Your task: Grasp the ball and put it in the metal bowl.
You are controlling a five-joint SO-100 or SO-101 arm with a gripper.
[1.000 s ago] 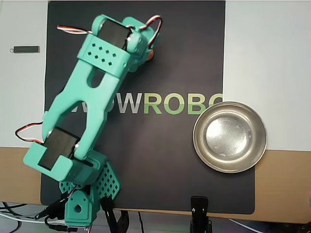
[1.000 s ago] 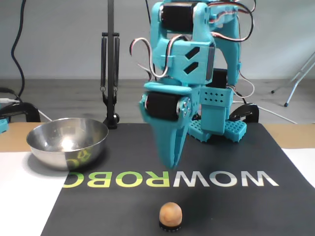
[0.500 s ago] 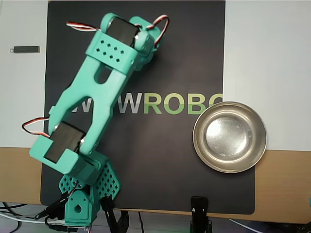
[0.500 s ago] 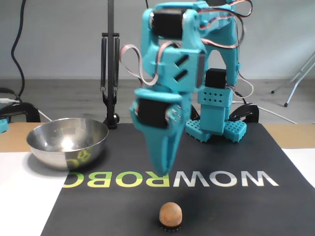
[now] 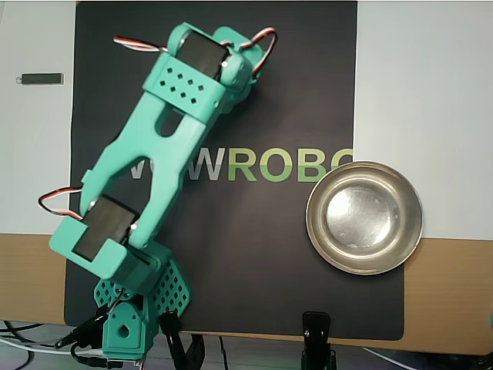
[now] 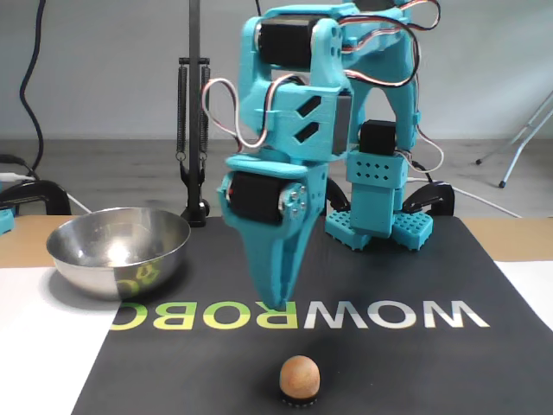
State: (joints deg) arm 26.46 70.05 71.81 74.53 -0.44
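Small smooth tan wooden ball [image 6: 300, 374] on black ring stand, on black mat well apart from shiny steel bowl [image 6: 118, 251]. Teal gripper [image 6: 275, 298] above ball, fingers together, empty. Ball looks light, hard, slippery: pinch across equator.

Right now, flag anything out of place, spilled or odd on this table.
Nothing spilled or damaged. One quirk: the ball sits on a small dark ring rather than directly on the black mat. The metal bowl stands upright and empty.
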